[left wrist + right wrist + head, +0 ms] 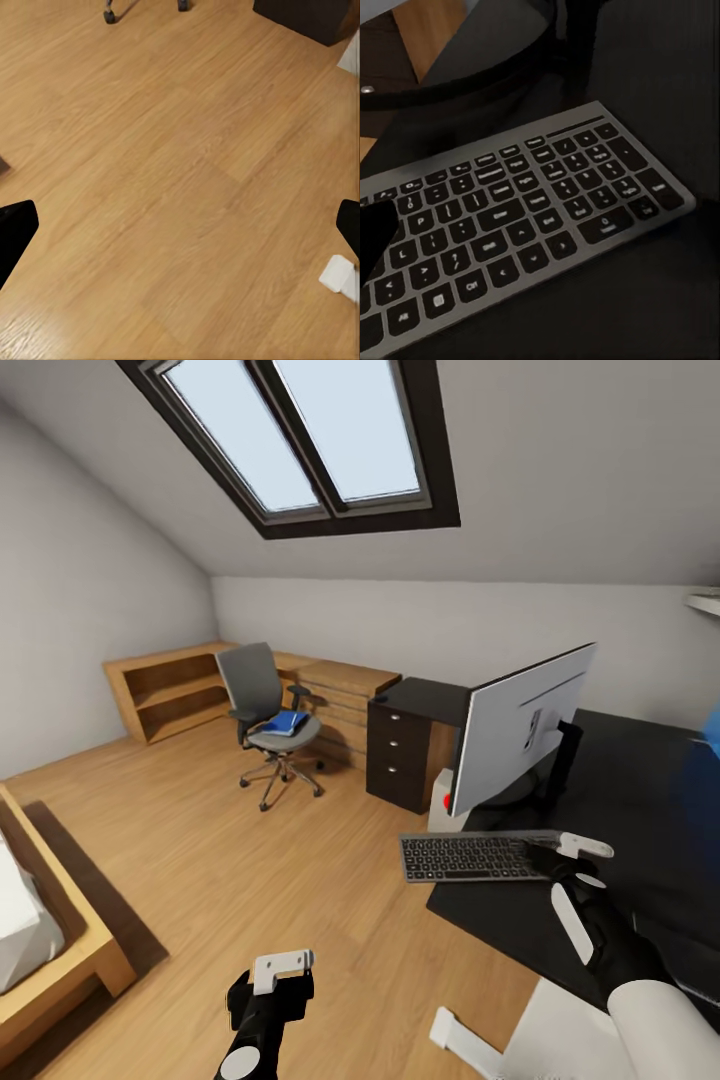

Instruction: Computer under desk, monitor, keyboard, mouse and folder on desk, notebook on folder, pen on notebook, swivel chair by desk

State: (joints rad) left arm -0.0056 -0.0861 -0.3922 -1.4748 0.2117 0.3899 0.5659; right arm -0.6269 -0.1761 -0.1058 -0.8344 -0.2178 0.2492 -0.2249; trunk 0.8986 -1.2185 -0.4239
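The monitor (520, 725) stands on the black desk (640, 790), its silver back towards me. In front of it the keyboard (465, 857) lies flat at the desk's front corner, also close up in the right wrist view (532, 217). My right gripper (562, 852) hovers over its right end, open, one dark finger (375, 240) beside the keys. My left gripper (281, 978) hangs open over bare floor (180, 187). The swivel chair (262, 705) stands far off by the shelves with the blue folder (287, 723) on its seat. A light grey computer (438, 822) peeks from under the desk. Mouse, notebook and pen are out of view.
A black drawer unit (398, 755) stands at the desk's left end, with an oak dresser (345, 695) and low shelves (165, 690) behind it. A wooden bed frame (60, 950) fills the near left. Open wood floor (250, 850) lies between me and the chair.
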